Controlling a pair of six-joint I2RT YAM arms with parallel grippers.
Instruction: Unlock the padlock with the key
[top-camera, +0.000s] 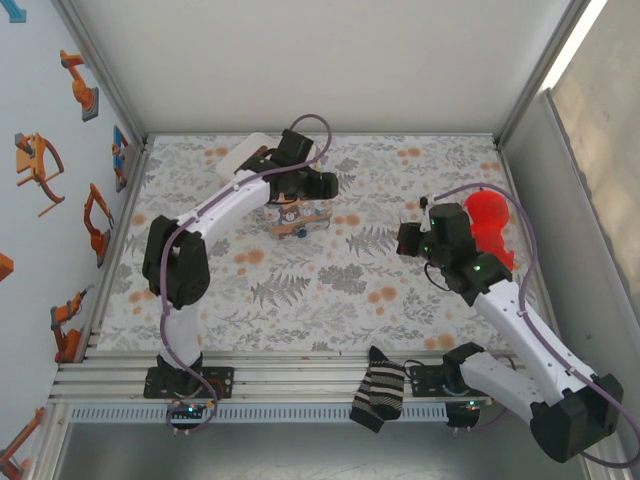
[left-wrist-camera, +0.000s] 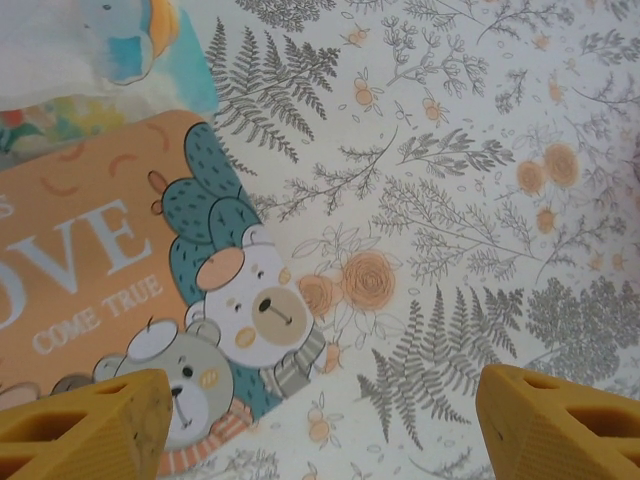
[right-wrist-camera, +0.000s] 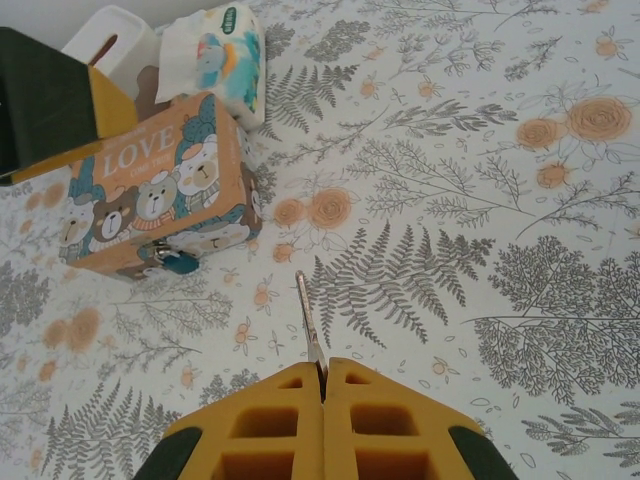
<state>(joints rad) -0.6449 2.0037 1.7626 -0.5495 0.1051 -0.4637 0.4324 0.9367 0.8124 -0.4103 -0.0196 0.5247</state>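
The padlock (right-wrist-camera: 178, 262) is a tiny dark blue lump hanging at the lower front of the brown "LOVE" cartoon box (right-wrist-camera: 150, 195). My right gripper (right-wrist-camera: 323, 372) is shut on the key (right-wrist-camera: 308, 312). Its thin metal blade sticks out ahead over the cloth and points toward the box, well short of the padlock. My left gripper (left-wrist-camera: 320, 440) hangs open just above and beside the box (left-wrist-camera: 90, 270), its yellow fingers (left-wrist-camera: 90, 430) spread wide with nothing between them. From above, the left gripper (top-camera: 303, 200) is over the box (top-camera: 295, 224) and the right gripper (top-camera: 407, 240) stands to its right.
A soft tissue pack (right-wrist-camera: 215, 55) and a white container (right-wrist-camera: 110, 35) sit just behind the box. A red object (top-camera: 490, 225) stands at the right edge behind the right arm. A striped sock (top-camera: 380, 392) lies over the front rail. Metal frame walls bound the fern-print cloth (top-camera: 340, 290).
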